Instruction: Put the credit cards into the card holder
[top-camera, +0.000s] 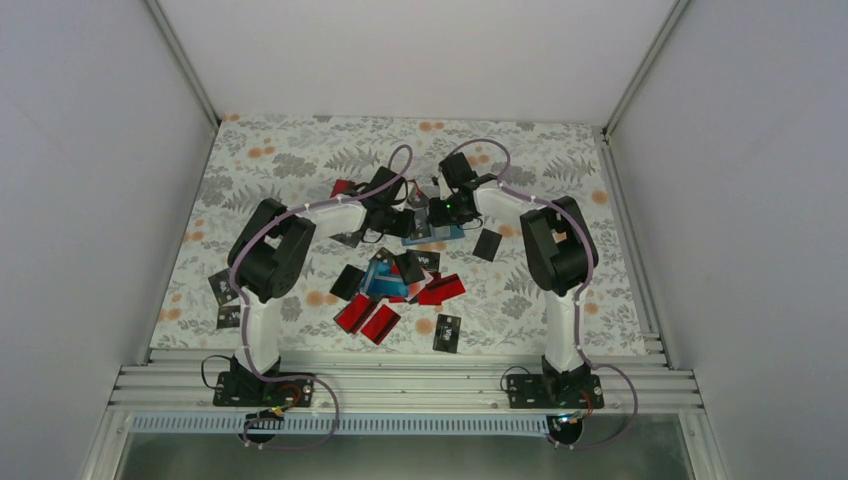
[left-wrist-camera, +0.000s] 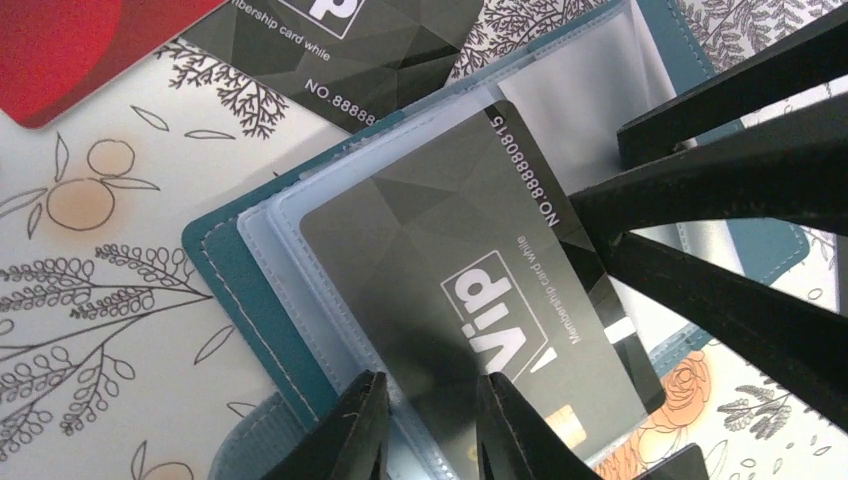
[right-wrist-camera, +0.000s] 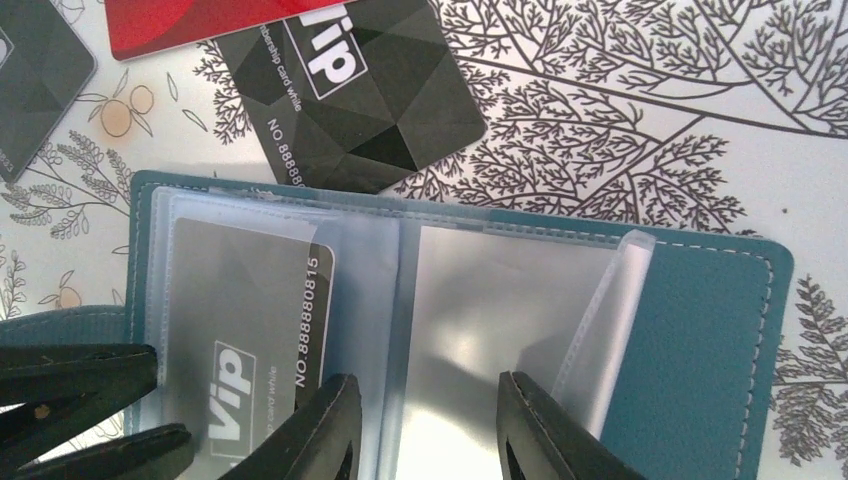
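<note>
card holder open flat on worktop, long axis sideways in right wrist view; black card partway in sleeve, long axis square to holder's; left jaws at card, grip untellable; right jaws released

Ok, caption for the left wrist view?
Left gripper over a black VIP card partly inside a clear sleeve of the open teal card holder.

Black-jointed white arms carry looping lilac cables.
</note>
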